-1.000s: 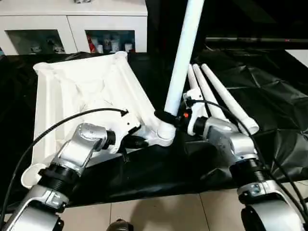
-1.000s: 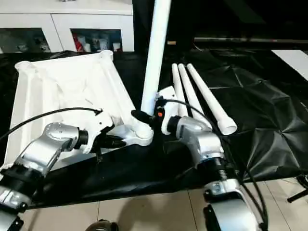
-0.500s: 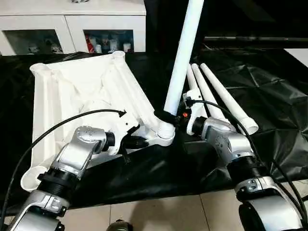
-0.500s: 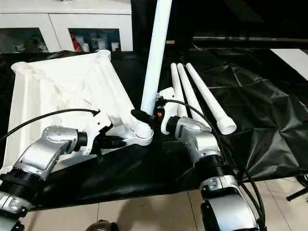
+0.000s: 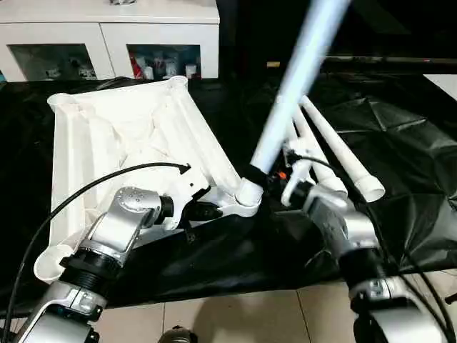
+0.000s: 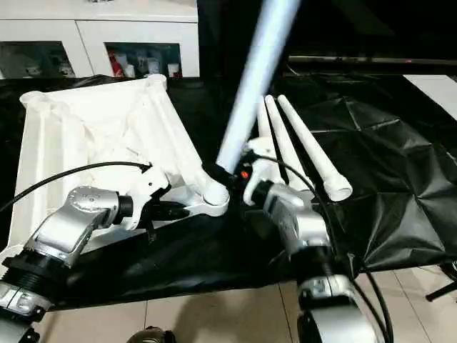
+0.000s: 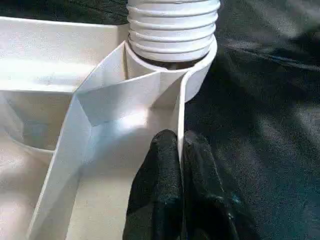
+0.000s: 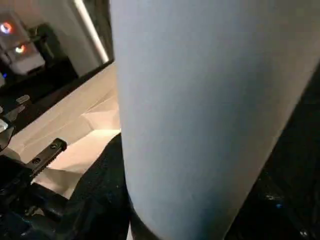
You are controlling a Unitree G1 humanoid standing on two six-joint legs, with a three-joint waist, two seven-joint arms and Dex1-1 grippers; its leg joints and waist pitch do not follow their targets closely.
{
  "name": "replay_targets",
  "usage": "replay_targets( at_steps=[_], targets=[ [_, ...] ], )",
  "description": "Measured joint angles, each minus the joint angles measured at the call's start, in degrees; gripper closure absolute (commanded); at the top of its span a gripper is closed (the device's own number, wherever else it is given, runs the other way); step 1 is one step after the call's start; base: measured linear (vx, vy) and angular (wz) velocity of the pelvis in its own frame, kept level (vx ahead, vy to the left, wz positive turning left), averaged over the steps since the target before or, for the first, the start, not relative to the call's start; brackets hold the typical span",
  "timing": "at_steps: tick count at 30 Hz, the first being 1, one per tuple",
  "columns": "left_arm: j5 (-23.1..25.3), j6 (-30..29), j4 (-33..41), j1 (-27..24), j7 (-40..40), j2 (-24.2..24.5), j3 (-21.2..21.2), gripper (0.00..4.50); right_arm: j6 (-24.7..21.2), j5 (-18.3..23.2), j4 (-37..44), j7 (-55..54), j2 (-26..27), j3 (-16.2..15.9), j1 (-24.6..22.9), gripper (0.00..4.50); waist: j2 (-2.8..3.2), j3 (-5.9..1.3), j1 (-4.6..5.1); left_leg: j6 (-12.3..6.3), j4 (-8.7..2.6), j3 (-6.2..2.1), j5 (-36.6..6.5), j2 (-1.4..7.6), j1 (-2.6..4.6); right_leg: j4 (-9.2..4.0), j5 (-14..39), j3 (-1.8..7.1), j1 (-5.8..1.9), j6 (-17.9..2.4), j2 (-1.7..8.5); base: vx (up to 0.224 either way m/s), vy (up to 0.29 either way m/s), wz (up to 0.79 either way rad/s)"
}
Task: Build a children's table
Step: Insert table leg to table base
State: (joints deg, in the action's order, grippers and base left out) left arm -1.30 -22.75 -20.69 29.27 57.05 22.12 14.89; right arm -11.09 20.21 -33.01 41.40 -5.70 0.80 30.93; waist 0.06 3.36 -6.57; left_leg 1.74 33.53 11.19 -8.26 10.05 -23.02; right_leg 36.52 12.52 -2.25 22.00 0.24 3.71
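The white tabletop [image 5: 121, 128] lies upside down on a black sheet, ribbed underside up. My left gripper [image 5: 207, 211] is shut on a thin rib [image 7: 179, 125] right beside the near right corner socket [image 5: 246, 194]. One white leg [image 5: 293, 86] stands in that socket by its threaded end [image 7: 172, 25] and leans up and to the right. My right gripper [image 6: 221, 174] is shut on the leg just above the socket, a black finger [image 8: 100, 200] pressed against the tube [image 8: 200, 125]. Three more legs [image 6: 307, 143] lie side by side on the sheet behind my right arm.
A white glass-door cabinet [image 5: 107, 36] stands behind the tabletop at the back left. The black sheet [image 5: 400, 143] covers the ground to the right, crumpled. Pale floor tiles [image 5: 250, 318] show along the near edge, under my forearms.
The standing leg has tipped its top to the right, from near upright to a clear lean. My right forearm shifted with it. The left gripper keeps its hold on the rib.
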Motion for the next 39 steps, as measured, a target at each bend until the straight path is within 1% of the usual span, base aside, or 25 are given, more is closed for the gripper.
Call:
replay_targets(
  at_steps=[4,6,8,10,13,16,21,23,27,34,36,37,39],
  targets=[
    [0.0,0.4,-0.33,0.0,0.07,-0.07,0.03,4.5,1.4,-0.47,2.32,-0.98,0.35,-0.38,-2.08,2.59,0.17,-0.1,-0.05,0.0,-0.03,0.0,0.0,0.0,0.0,-0.01,0.0,-0.01,0.0,0.0,0.0,0.0,0.0,0.0],
    [0.0,0.62,-0.51,0.02,0.14,-0.09,0.06,4.5,2.4,-2.32,3.72,-1.04,0.05,-1.9,-2.75,2.59,0.21,-0.11,-0.05,0.0,-0.07,0.0,0.0,-0.01,0.0,-0.03,0.0,-0.02,0.0,0.01,0.0,0.0,0.0,0.0],
    [0.01,0.95,-0.92,0.17,0.19,-0.14,0.2,4.5,3.21,-4.6,5.31,-0.89,-1.02,-4.19,-2.88,2.59,0.27,-0.14,-0.08,0.0,-0.08,0.0,0.0,-0.01,0.01,-0.03,0.01,-0.02,-0.01,0.01,0.01,0.0,0.0,0.0],
    [0.1,1.6,-1.66,0.6,0.21,-0.14,0.63,4.5,3.73,-6.39,5.93,-0.49,-2.02,-5.86,-2.67,2.59,0.26,-0.15,-0.12,0.0,-0.08,0.0,0.0,-0.01,0.03,-0.04,0.04,-0.03,-0.05,0.06,0.01,0.0,0.0,0.0],
    [0.68,2.69,-2.18,0.79,0.22,-0.19,0.85,4.5,3.78,-7.64,5.77,0.24,-2.76,-6.95,-1.92,2.59,0.24,-0.16,-0.08,0.0,-0.08,0.0,0.0,-0.01,0.03,-0.05,0.14,-0.02,-0.06,0.24,0.01,0.0,0.0,0.0],
    [1.17,3.74,-2.5,0.97,0.38,-0.08,1.45,4.5,2.64,-8.61,5.28,1.52,-3.63,-7.87,-0.63,2.59,0.09,-0.23,-0.08,0.0,-0.08,0.0,0.0,-0.01,0.03,-0.05,0.16,-0.02,-0.07,0.27,0.01,0.0,0.0,0.0],
    [1.54,4.44,-2.69,1.16,0.97,0.14,1.84,4.5,1.42,-9.07,3.82,3.92,-4.71,-8.8,1.31,2.59,-0.24,-0.34,-0.08,0.0,-0.08,0.0,0.0,-0.01,0.03,-0.09,0.15,-0.03,-0.11,0.26,0.02,0.0,0.0,0.0],
    [1.56,4.71,-2.8,1.21,1.43,0.25,1.89,4.5,0.94,-9.46,2.84,5.8,-5.46,-9.57,2.65,2.59,-0.25,-0.35,-0.07,0.0,-0.08,0.0,0.0,-0.01,0.03,-0.14,0.12,-0.04,-0.14,0.2,0.02,0.0,0.0,0.0],
    [1.54,5.72,-3.13,1.32,2.66,0.55,2.28,4.5,1.35,-9.84,1.43,9.03,-6.58,-10.26,3.5,2.59,-0.24,-0.42,-0.22,-0.01,-0.13,0.0,-0.01,-0.01,0.03,-0.25,0.05,-0.06,-0.21,0.08,0.01,0.0,0.0,0.0],
    [1.45,6.76,-3.28,1.38,4.78,1.32,2.93,4.5,4.0,-9.85,0.7,12.98,-7.49,-10.77,2.97,2.59,-0.38,-0.56,-0.15,-0.03,-0.16,0.0,-0.02,-0.01,0.03,-0.35,0.03,-0.09,-0.27,0.06,0.01,0.0,0.0,0.0],
    [1.38,7.42,-3.24,1.38,6.61,2.01,3.37,4.5,4.45,-9.75,1.4,15.18,-8.23,-11.44,2.03,2.59,-0.42,-0.59,-0.13,-0.03,-0.16,0.0,-0.02,-0.01,0.04,-0.36,0.03,-0.09,-0.28,0.05,0.01,0.0,0.0,0.0],
    [1.3,7.66,-3.24,1.38,7.32,2.28,3.6,4.5,4.57,-9.65,1.63,16.06,-8.36,-11.51,1.73,2.59,-0.47,-0.64,-0.14,-0.03,-0.16,0.0,-0.02,-0.01,0.08,-0.36,0.03,-0.09,-0.31,0.05,0.01,0.0,0.0,0.0],
    [0.95,8.07,-2.46,1.21,10.18,3.76,4.52,4.5,5.05,-9.29,3.16,18.92,-8.85,-12.21,0.44,2.59,-0.75,-0.84,-0.14,-0.03,-0.26,0.0,-0.02,-0.01,0.11,-0.38,0.04,-0.1,-0.3,0.06,0.01,0.0,0.0,0.0]
  ],
)
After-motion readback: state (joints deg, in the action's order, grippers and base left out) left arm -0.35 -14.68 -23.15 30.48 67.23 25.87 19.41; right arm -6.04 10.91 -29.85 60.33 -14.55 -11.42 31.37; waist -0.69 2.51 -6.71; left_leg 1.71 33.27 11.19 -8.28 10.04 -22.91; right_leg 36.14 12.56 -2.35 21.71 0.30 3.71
